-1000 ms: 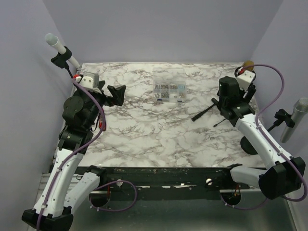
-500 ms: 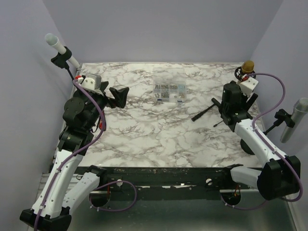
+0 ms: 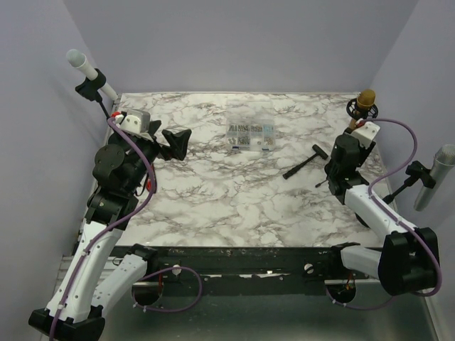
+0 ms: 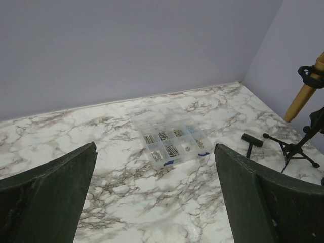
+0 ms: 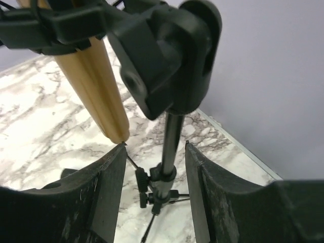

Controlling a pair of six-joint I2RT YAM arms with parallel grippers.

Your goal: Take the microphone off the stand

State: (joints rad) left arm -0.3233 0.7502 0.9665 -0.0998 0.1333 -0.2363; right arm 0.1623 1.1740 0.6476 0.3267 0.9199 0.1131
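Note:
A gold microphone (image 3: pixel 367 97) sits tilted in a black shock-mount clip on a small tripod stand (image 3: pixel 353 108) at the table's far right corner. In the right wrist view its gold body (image 5: pixel 93 76) slants down from the black clip (image 5: pixel 167 55). My right gripper (image 5: pixel 155 144) is closing just below it. Its fingers stand either side of the stand's thin pole (image 5: pixel 169 147) without touching. My left gripper (image 3: pixel 178 138) is open and empty above the table's left side. The left wrist view shows the microphone (image 4: pixel 304 93) and the tripod legs (image 4: pixel 296 147) far off to the right.
A clear compartment box of screws (image 3: pixel 250 136) lies at the back centre, also in the left wrist view (image 4: pixel 169 139). A black T-handle tool (image 3: pixel 304 162) lies left of my right arm. A white microphone (image 3: pixel 85 69) stands off the left edge, a grey one (image 3: pixel 434 174) off the right.
My right arm has moved a little right and down by the stand, uncovering more of the gold microphone in the top view. My left arm has hardly moved.

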